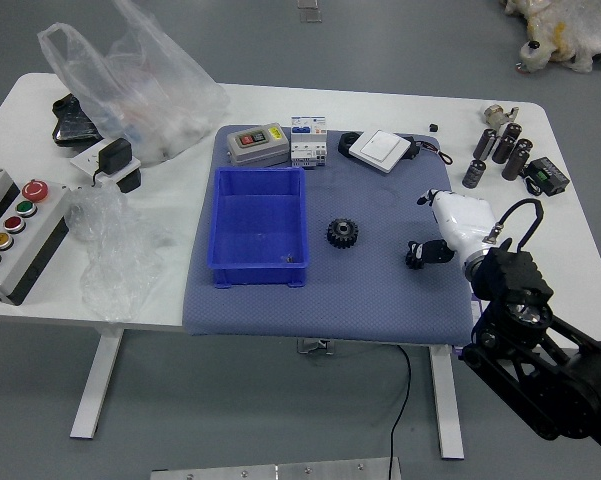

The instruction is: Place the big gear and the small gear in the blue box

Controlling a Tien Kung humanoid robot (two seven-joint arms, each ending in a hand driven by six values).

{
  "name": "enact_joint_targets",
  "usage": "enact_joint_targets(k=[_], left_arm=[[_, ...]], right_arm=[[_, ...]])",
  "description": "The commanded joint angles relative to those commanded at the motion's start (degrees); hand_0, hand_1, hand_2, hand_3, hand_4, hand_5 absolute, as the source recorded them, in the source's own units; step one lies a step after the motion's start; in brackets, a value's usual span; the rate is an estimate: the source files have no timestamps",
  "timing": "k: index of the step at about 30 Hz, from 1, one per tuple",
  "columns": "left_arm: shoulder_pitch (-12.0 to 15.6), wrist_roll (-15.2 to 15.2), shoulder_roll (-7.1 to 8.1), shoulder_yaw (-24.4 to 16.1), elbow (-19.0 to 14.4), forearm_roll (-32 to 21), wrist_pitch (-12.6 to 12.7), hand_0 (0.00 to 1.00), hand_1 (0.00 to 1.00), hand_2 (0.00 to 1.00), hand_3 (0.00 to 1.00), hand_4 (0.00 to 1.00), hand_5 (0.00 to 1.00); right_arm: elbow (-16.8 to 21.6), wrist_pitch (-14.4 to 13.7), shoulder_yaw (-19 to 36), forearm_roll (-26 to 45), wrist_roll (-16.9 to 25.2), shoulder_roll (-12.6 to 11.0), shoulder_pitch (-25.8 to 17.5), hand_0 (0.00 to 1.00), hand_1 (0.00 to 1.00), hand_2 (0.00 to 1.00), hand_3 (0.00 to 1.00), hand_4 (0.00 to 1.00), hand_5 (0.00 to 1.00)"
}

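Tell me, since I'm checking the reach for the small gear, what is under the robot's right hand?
Below the right hand, part of the small gear shows at the thumb's tip; the thumb seems to hide the rest. Whatever lies beneath the hand's white back is covered.

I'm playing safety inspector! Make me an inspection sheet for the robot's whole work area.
Surface: white table with a blue-grey mat.
Big gear: on the mat, right of the blue box.
Small gear: on the mat, partly hidden by the right hand's thumb.
Blue box: on the mat; neither gear inside.
Clutter: plastic bag at far left, button panel at left, black cylinders at right.
Right hand: fingers apart, over the mat; whether it touches the small gear, cannot tell.
Left hand: nothing seen.
Cables: black cable hanging below the near edge.
Surroundings: grey floor; no person seen.
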Motion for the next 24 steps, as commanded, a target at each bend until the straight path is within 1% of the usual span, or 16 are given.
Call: enact_joint_targets(k=[10, 14, 15, 20, 21, 24], left_arm=[[0.1, 0.1, -0.05, -0.1, 0.0, 0.1, 0.0, 0.626, 0.577, 0.549, 0.684, 0.719, 0.275], [0.1, 0.1, -0.01, -0.1, 0.0, 0.2, 0.0, 0.626, 0.577, 0.549, 0.684, 0.719, 0.275], [0.1, 0.1, 0.00, -0.1, 0.0, 0.2, 0.0, 0.626, 0.577, 0.550, 0.683, 0.719, 0.275], [0.1, 0.1, 0.00, 0.0, 0.0, 0.2, 0.0, 0.626, 0.577, 0.550, 0.683, 0.719, 0.275], [0.1, 0.0, 0.00, 0.0, 0.0, 0.2, 0.0, 0.625, 0.577, 0.549, 0.683, 0.719, 0.275], [0.1, 0.0, -0.03, 0.0, 0.0, 0.2, 0.0, 0.625, 0.577, 0.549, 0.683, 0.719, 0.275]], right_arm=[[-1.1, 0.5, -1.2, 2.0, -0.3, 0.0, -0.6, 0.278, 0.440, 0.783, 0.785, 0.843, 0.210], [-2.0, 0.1, -1.7, 2.6, -0.2, 0.1, -0.5, 0.278, 0.440, 0.783, 0.785, 0.843, 0.210], [-2.3, -0.1, -1.8, 2.8, -0.1, 0.2, -0.5, 0.268, 0.416, 0.684, 0.739, 0.819, 0.224], [-4.5, -1.3, -2.5, 3.6, 0.5, 0.8, -0.1, 0.268, 0.416, 0.684, 0.739, 0.819, 0.224], [-5.0, -1.7, -2.6, 3.7, 0.7, 0.9, -0.1, 0.245, 0.381, 0.531, 0.619, 0.580, 0.123], [-6.0, -2.4, -2.7, 3.8, 1.1, 1.2, 0.0, 0.245, 0.381, 0.531, 0.619, 0.580, 0.123]])
